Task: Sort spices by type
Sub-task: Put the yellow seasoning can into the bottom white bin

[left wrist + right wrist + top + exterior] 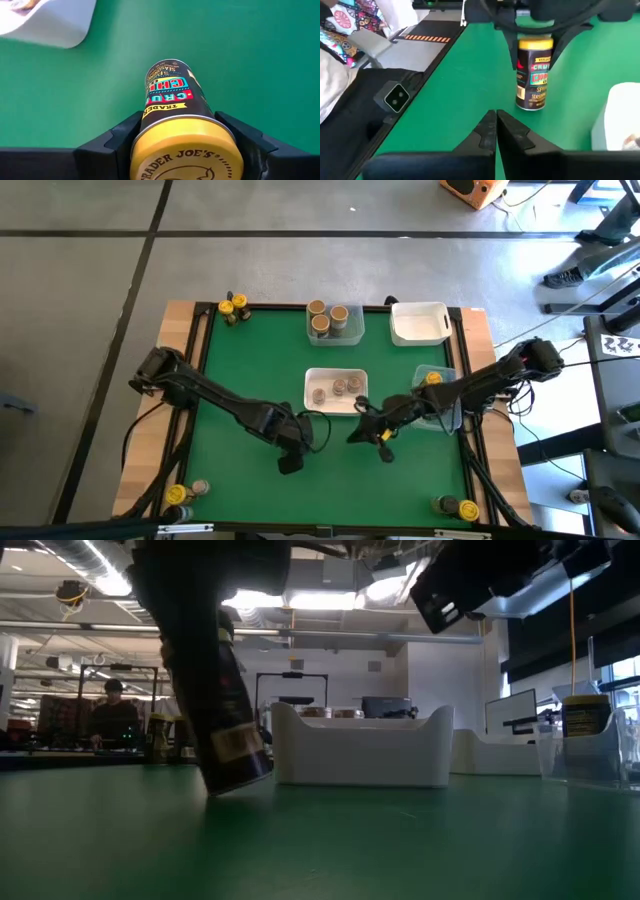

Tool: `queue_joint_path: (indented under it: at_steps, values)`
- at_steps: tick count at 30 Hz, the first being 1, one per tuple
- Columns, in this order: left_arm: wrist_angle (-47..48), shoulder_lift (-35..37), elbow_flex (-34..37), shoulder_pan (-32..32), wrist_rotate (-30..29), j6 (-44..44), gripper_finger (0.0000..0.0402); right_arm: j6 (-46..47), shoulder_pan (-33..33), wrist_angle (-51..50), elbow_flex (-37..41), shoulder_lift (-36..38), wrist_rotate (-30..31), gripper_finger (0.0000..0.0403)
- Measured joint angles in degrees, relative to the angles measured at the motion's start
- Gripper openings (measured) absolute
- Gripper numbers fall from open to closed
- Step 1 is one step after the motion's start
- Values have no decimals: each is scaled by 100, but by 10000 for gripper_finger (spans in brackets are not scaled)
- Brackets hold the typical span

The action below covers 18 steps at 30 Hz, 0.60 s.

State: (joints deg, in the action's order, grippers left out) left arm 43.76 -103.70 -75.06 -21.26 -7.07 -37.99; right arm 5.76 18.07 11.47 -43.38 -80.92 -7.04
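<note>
A dark spice jar [172,95] w/ a yellow lid is held tilted at the green surface [250,370], gripped by the left end effector [186,145], whose fingers are clamping the jar just below its lid. The jar's base is touching the surface, body leaning slightly in the low view. Facing it across a small gap, the right end effector [496,131] is hanging w/ fingers pressed together, holding nothing. Beyond both end effectors, a white tray [336,389] is holding grey-lidded jars [338,388]; farther off, tan-lidded jars [329,317] are sitting in another tray. Beside the right arm, a clear tray [444,396] is holding one yellow-lidded jar [433,379].
</note>
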Motion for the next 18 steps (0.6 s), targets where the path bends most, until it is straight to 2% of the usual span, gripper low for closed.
queue_joint_path:
  at_steps: [10,18]
  values:
    - [-197,-75,-105,170,7,-94,254,29,-7,247,0,-528,-2,14]
    - [-717,-73,-105,297,7,28,285,33,-7,255,0,-615,151,14]
